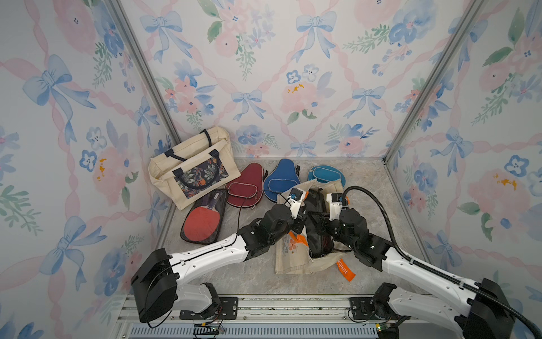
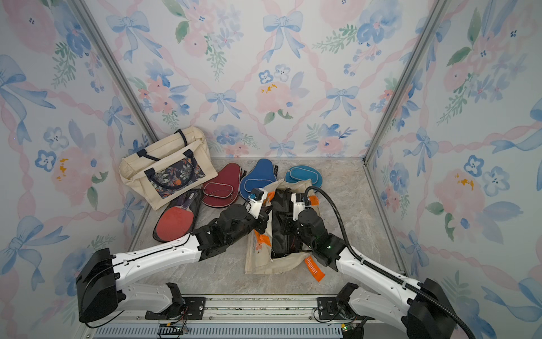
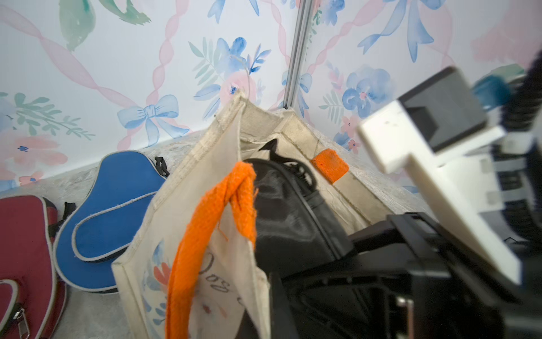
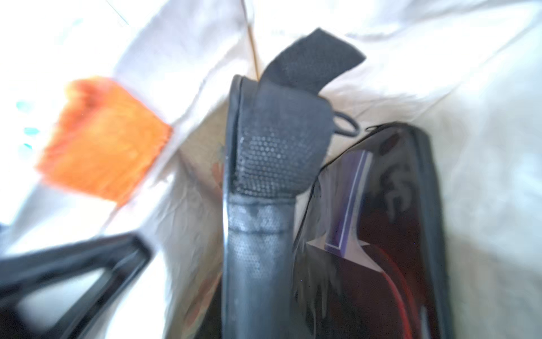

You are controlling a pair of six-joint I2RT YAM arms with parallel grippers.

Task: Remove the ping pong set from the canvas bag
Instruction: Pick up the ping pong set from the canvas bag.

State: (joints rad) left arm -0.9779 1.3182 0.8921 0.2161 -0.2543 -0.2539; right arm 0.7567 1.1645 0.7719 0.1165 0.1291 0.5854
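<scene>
Note: black mesh pouch (image 3: 287,217) stands inside canvas bag (image 1: 293,265), mid-bench. Your left fingers (image 1: 299,223) are pressed together, apparently on the orange handle (image 3: 205,234). The right fingers (image 1: 322,226) are at the pouch, grip unclear. Risk: a thin mesh pinch slips, or the pull drags the bag along.

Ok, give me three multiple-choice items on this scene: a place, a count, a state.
1. Where is the teal case?
A) at the back, right of the blue case
B) inside the tote
C) under the left arm
2. How many zippered paddle cases lie out on the table?
A) two
B) four
C) five
3. The black mesh pouch mid-table is:
A) flat on the table
B) inside the canvas bag
C) on the blue case
Answers: 1 A, it lies rightmost in the back row; 2 B, maroon case, blue, teal, black with the red paddle; 3 B, bag walls surround it.
</scene>
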